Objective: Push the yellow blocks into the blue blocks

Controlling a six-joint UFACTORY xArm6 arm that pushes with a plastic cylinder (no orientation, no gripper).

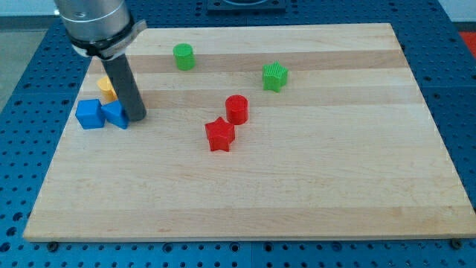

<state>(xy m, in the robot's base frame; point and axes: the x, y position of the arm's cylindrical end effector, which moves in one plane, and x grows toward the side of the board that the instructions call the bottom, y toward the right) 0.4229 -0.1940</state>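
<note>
My tip (137, 117) touches the right one of two blue blocks (90, 115), one yellow block (107, 88) peeks behind, and two red and two green sit to the right.

The board (297, 186) I work on is pale wood with long grain stripes and a smooth, faintly satin face. My rod (128, 89) looks like dark matt plastic or rubber, under a brushed grey metal collar (95, 22). The red star block (219, 135) and blue cube (90, 115) seem matt plastic; the green block (274, 77) shows fine ribbing. The blue surface (454, 45) around is perforated, slightly glossy.
</note>
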